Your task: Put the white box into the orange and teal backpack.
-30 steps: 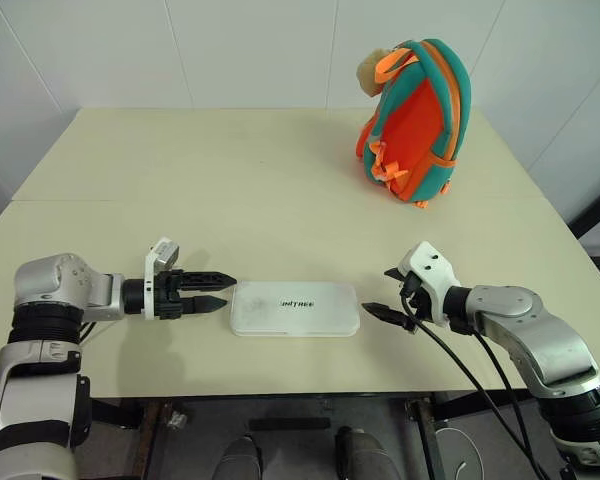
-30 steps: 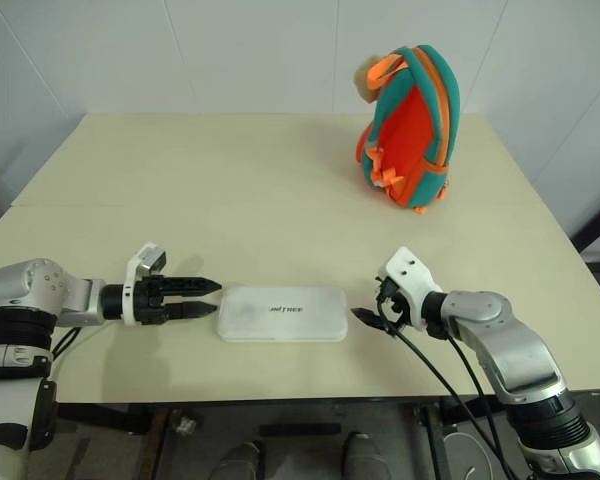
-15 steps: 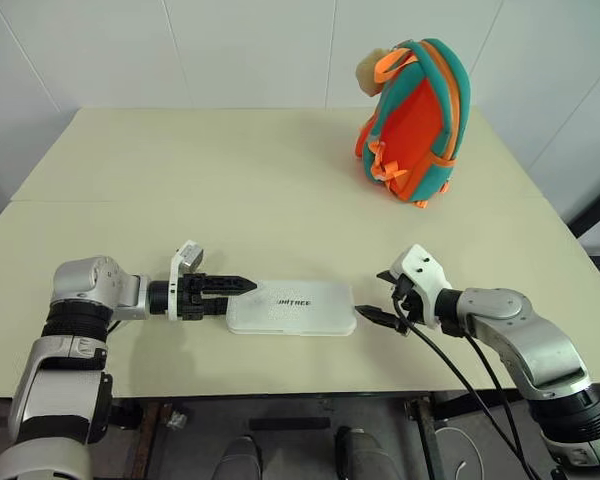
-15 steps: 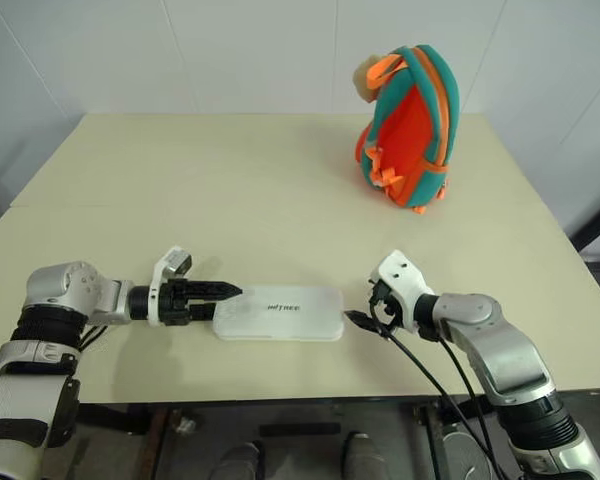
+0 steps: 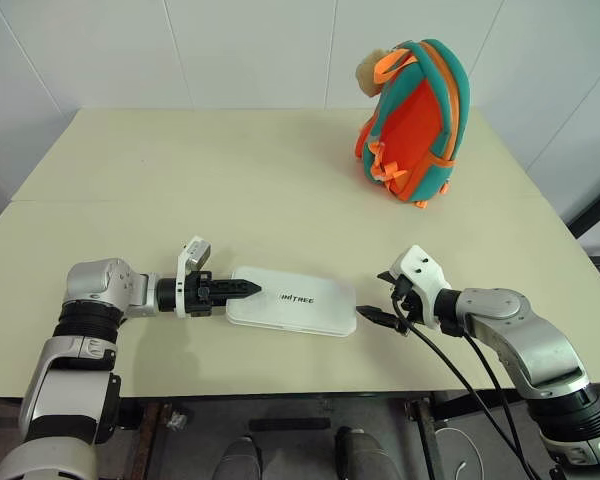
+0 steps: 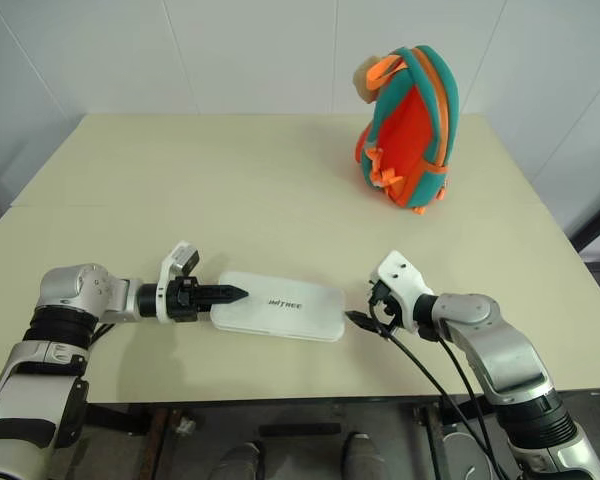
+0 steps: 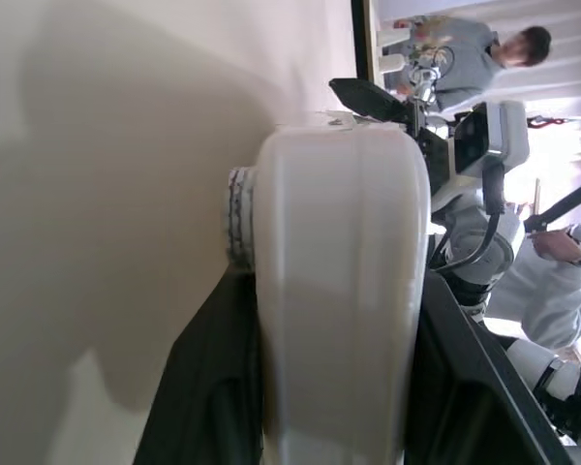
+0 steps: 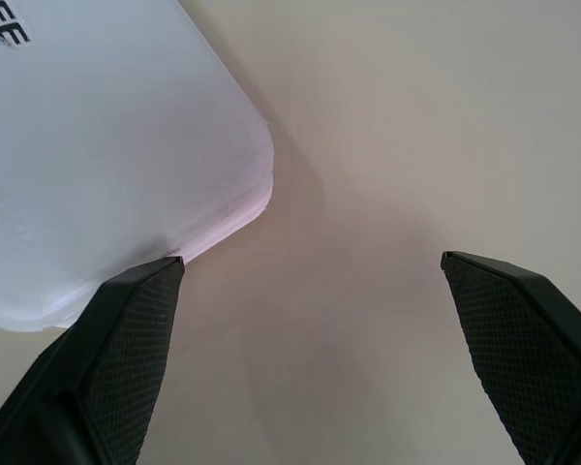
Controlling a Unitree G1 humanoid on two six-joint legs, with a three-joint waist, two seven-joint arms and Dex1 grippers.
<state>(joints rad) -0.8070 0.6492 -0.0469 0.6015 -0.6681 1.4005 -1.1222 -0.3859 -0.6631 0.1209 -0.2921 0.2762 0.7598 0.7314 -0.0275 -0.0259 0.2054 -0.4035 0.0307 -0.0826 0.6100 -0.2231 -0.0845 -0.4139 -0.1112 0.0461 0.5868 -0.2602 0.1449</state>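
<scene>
The white box (image 5: 292, 299) lies flat near the table's front edge, turned slightly askew. My left gripper (image 5: 248, 291) is shut on its left end; in the left wrist view the white box (image 7: 339, 291) sits between the two black fingers (image 7: 203, 397). My right gripper (image 5: 374, 293) stands open at the box's right end, with one fingertip (image 8: 136, 320) at the corner of the white box (image 8: 97, 126) and nothing between the jaws. The orange and teal backpack (image 5: 415, 115) stands upright at the far right of the table, well away from both grippers.
The cream table (image 5: 230, 190) stretches bare between the box and the backpack. Black cables (image 5: 450, 370) hang from my right wrist over the front edge. A white wall stands behind the table. A person (image 7: 484, 58) shows far off in the left wrist view.
My left gripper slid right onto the box's left end and closed on it. The box turned slightly on the table. My right gripper kept still and open.
</scene>
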